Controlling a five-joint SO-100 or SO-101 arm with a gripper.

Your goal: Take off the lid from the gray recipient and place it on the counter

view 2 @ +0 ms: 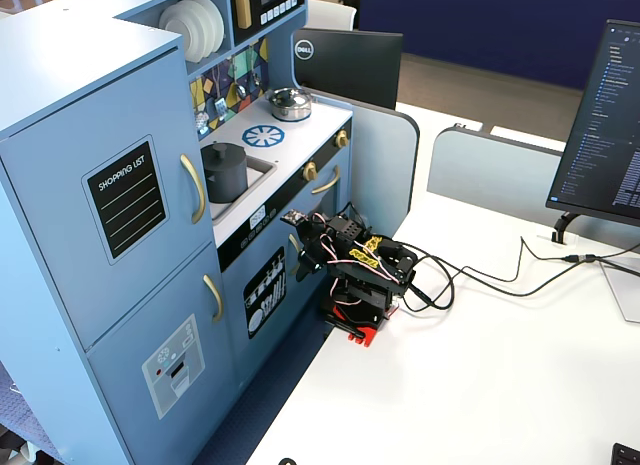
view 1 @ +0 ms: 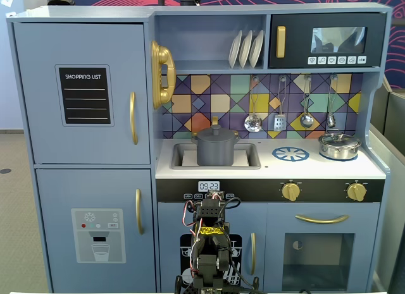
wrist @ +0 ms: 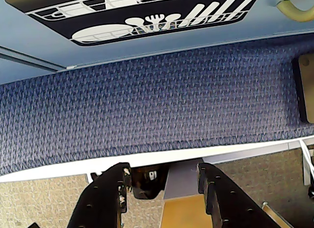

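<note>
The gray recipient (view 1: 215,152) stands in the toy kitchen's sink (view 1: 249,159), with the lid (view 1: 215,133) on top, knob up. Both show in the other fixed view too: pot (view 2: 226,177), lid (view 2: 221,150). The counter (view 1: 316,168) with its blue burner print (view 1: 290,154) lies to the right of the sink. My arm (view 1: 209,243) is folded low in front of the cabinet doors, far below the pot. In the wrist view my gripper (wrist: 164,181) is open and empty, pointing down over the white table edge and blue carpet.
A shiny silver pot (view 1: 340,145) sits at the counter's right end. Utensils (view 1: 253,122) hang on the tiled back wall above the counter. Gold oven handle (view 1: 321,219) and knobs (view 1: 290,191) face the arm. A monitor (view 2: 605,115) and cables (view 2: 480,277) are on the white table.
</note>
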